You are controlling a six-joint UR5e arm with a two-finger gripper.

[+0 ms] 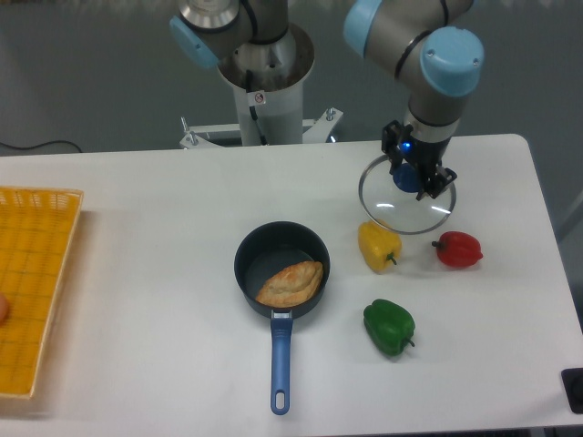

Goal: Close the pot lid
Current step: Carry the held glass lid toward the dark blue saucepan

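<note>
The dark-blue pot [250, 266] stands uncovered at the table's middle, its long blue handle [280, 360] pointing toward the front edge. A golden pastry [290, 283] lies inside it. The glass lid [405, 211] with a thin metal rim is at the right rear, above and to the right of the pot. My gripper [412, 179] is over the lid's centre, shut on its blue knob. The lid hangs clear of the table.
A yellow pepper [378, 246] lies beside the lid's near edge, a red pepper [456, 248] to its right, and a green pepper [389, 327] nearer the front. A yellow basket [36, 282] sits at the left edge. The arm's base [264, 77] stands behind the table.
</note>
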